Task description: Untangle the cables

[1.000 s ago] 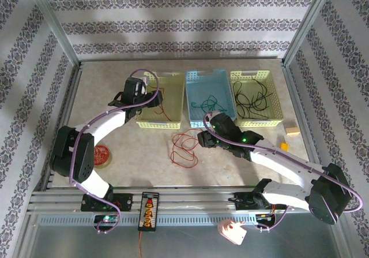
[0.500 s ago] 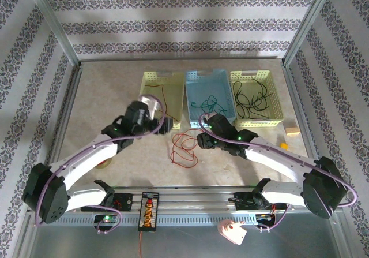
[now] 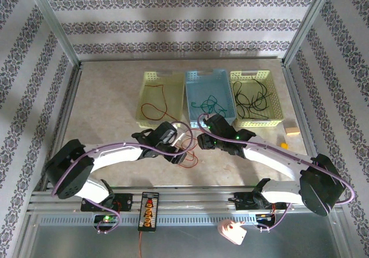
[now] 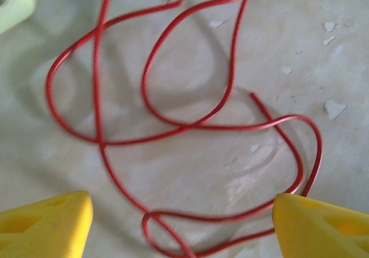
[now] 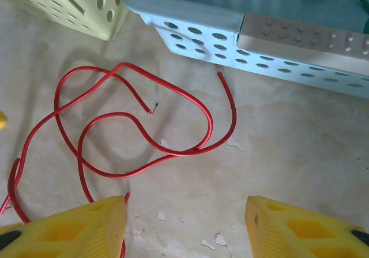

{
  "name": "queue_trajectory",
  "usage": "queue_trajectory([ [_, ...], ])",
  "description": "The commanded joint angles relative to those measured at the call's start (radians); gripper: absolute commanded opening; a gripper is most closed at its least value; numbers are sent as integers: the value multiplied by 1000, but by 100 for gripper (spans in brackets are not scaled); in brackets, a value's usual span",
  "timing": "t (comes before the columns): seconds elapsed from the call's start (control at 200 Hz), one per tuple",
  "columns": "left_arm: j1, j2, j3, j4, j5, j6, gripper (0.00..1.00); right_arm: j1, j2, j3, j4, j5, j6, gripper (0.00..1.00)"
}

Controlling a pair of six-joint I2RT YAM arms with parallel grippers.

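Note:
A red cable (image 3: pixel 185 149) (image 4: pixel 190 126) (image 5: pixel 173 152) lies in loose loops on the table in front of the baskets. My left gripper (image 3: pixel 177 153) (image 4: pixel 184 229) hovers low over it, open, with loops of the cable on the table between its yellow fingertips (image 4: pixel 49 223). My right gripper (image 3: pixel 199 141) (image 5: pixel 184 229) is open just right of the loops, and the cable runs past its left fingertip (image 5: pixel 63 229). A second red cable (image 3: pixel 153 99) lies in the left yellow-green basket (image 3: pixel 145 79). The green cable (image 3: pixel 207 103) is in the blue basket (image 3: pixel 190 96) (image 5: pixel 196 12); the black cable (image 3: pixel 253 99) is in the right basket (image 3: pixel 278 96).
The three baskets stand in a row at the back. A black power strip (image 3: pixel 149 210) sits on the front rail. A wooden block (image 3: pixel 292 130) and a small orange piece (image 3: pixel 283 146) lie at the right. A corner of the yellow-green basket (image 5: pixel 86 4) is near the right gripper.
My left arm has swung from over the left basket down to the red cable at the table's middle. The right arm has barely shifted.

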State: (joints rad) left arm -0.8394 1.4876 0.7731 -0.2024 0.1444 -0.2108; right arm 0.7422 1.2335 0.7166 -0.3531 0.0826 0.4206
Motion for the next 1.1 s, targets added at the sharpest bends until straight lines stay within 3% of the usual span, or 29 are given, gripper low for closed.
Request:
queue_trajectory([
  [0.0, -41, 46, 65, 2, -61, 75, 80, -5, -2, -3, -18, 21, 18, 57],
  [0.37, -52, 233, 187, -11, -36, 117, 67, -109, -79, -71, -13, -34, 61, 57],
  [0.57, -59, 257, 190, -58, -42, 111, 66, -142, -119, -96, -10, -59, 64, 57],
  [0.885, -62, 239, 134, -78, -59, 83, 45, -147, -142, -105, -13, -65, 58, 57],
  [0.995, -62, 222, 132, -61, -67, 73, 30, -147, -146, -105, -10, -70, 58, 57],
  [1.095, -62, 185, 134, -28, -55, 64, 29, -147, -146, -105, 5, -104, 45, 57],
])
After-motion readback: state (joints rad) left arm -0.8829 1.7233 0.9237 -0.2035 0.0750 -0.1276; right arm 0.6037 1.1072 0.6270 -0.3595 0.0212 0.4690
